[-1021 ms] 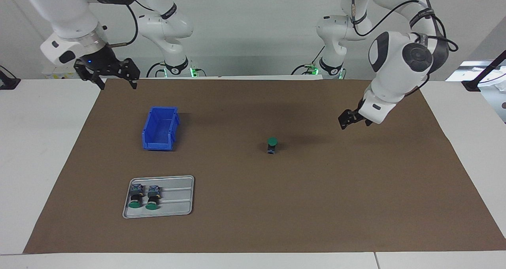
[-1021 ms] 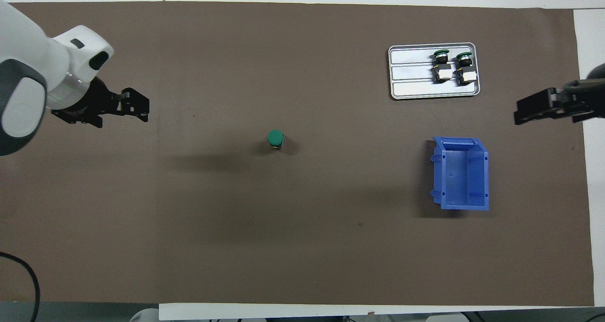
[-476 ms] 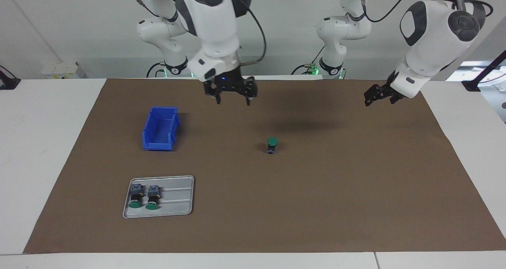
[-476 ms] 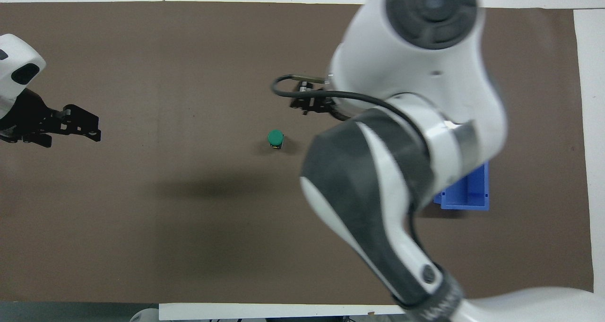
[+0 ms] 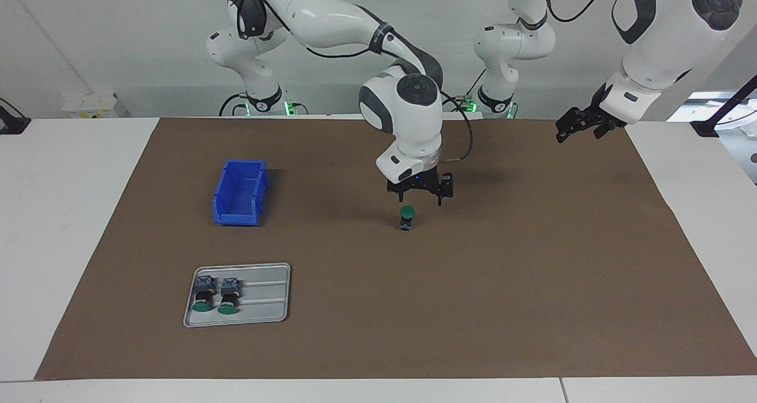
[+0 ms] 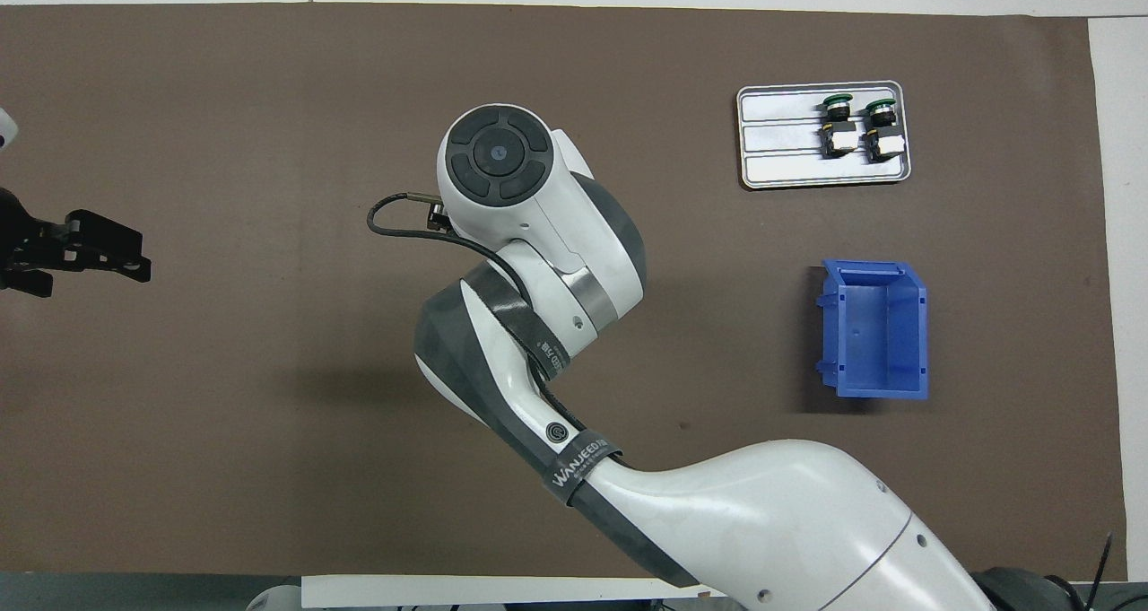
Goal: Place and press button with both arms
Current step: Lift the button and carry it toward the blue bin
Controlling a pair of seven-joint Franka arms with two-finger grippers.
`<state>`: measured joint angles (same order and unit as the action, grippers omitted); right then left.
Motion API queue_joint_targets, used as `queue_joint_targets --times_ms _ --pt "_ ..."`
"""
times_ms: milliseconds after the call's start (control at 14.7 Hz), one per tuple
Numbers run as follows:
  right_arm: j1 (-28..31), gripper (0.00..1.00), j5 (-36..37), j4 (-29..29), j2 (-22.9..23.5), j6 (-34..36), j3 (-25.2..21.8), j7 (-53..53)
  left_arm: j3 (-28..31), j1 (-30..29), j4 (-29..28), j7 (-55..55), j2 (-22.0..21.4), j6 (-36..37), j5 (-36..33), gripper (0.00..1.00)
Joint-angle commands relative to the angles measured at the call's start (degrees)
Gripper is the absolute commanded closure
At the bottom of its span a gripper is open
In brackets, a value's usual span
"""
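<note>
One button (image 5: pixel 407 216) stands upright in the middle of the brown mat, green cap up. My right gripper (image 5: pixel 420 197) hangs above it, open, with the fingertips still well above the cap and no contact visible. In the overhead view the right arm's wrist (image 6: pixel 502 176) covers both this button and the right gripper. My left gripper (image 5: pixel 582 125) (image 6: pixel 99 252) waits in the air over the mat's edge at the left arm's end of the table, open and holding nothing.
A grey tray (image 5: pixel 266 308) (image 6: pixel 780 135) at the right arm's end holds two more buttons (image 5: pixel 216 293) (image 6: pixel 856 126) lying on their sides. A blue bin (image 5: pixel 239 193) (image 6: pixel 874 328) stands nearer to the robots than the tray.
My right arm swung from the table's end past the bin and came down over the upright button. The left gripper rose and drew back toward its end of the table.
</note>
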<state>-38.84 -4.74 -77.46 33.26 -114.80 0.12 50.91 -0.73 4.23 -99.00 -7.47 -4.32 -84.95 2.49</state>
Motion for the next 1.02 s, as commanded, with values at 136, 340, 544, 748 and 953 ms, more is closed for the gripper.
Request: queue_joint_targets --times_ms 136,340,544,748,953 --pt "0.0 0.0 0.3 -9.9 -3.1 -5.9 0.1 1.8 0.4 0.4 2.6 1.1 1.1 1.9 -2.7 0.01" --pt "0.3 0.0 0.2 -13.8 -4.1 -9.3 0.1 2.6 0.4 0.6 2.7 1.5 1.2 1.5 -3.9 0.01" --pt "0.5 0.02 0.3 -13.9 -3.2 -10.2 0.1 2.6 0.3 0.5 2.5 3.2 1.1 1.1 -6.4 0.01" --pt "0.4 0.2 0.3 -15.8 -3.3 -13.3 0.1 2.4 0.3 0.3 2.5 3.0 1.1 1.0 -6.3 0.0" --pt "0.7 0.5 0.1 -15.8 -3.3 -13.4 0.1 2.1 0.3 0.2 2.4 3.1 1.0 1.1 -6.1 0.0"
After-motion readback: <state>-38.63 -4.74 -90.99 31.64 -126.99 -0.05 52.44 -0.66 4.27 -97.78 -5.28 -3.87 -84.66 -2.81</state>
